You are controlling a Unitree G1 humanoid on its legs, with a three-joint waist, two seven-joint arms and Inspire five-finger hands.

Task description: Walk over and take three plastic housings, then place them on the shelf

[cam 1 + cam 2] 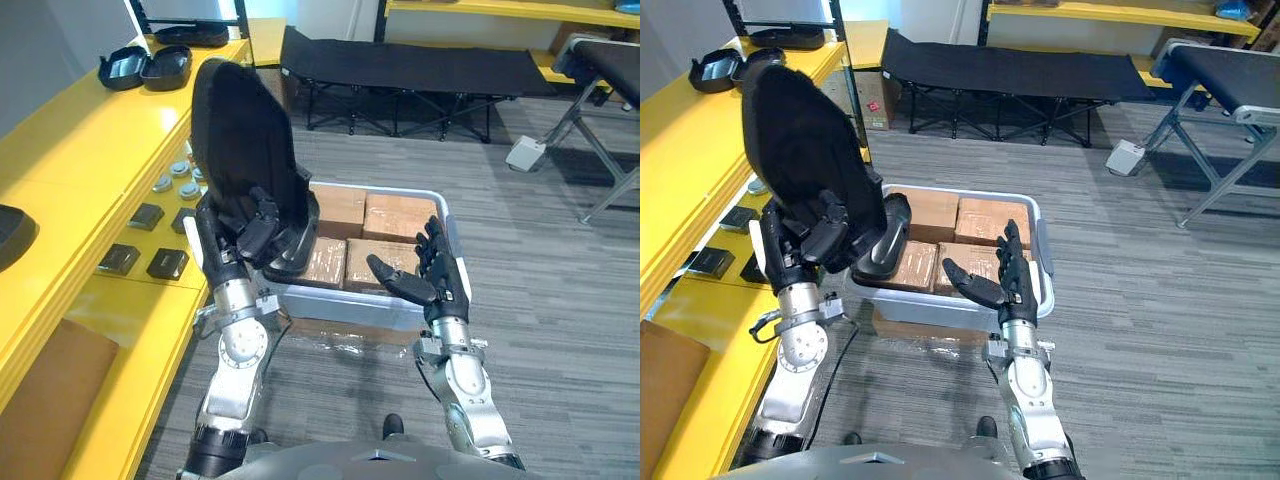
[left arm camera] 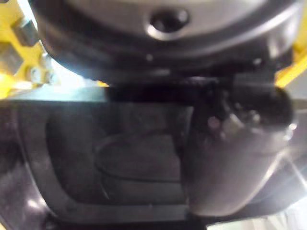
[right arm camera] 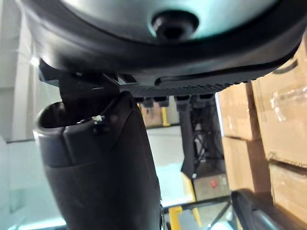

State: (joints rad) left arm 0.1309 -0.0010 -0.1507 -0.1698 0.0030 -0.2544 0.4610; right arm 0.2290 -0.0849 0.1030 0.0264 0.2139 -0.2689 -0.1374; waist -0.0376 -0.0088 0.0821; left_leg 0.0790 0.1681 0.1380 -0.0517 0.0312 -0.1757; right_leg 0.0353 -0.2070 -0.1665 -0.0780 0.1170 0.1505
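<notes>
A large black plastic housing (image 1: 240,130) stands upright in my left hand (image 1: 245,225), whose fingers curl round its lower edge, over the left rim of a grey bin (image 1: 440,205). The left wrist view shows the housing's dark inner face (image 2: 120,158) close against the thumb (image 2: 225,167). My right hand (image 1: 430,275) hovers open above the bin's near right side, fingers straight and holding nothing. Three more black housings (image 1: 145,68) lie at the far end of the yellow shelf (image 1: 90,150), and part of another (image 1: 10,235) shows at the left edge.
The bin holds several brown cardboard boxes (image 1: 395,215). Small dark square parts (image 1: 145,262) and round grey pieces (image 1: 175,180) lie on the shelf beside my left arm. A black folding cot (image 1: 400,65) stands beyond the bin, with a metal-legged bench (image 1: 600,90) at far right.
</notes>
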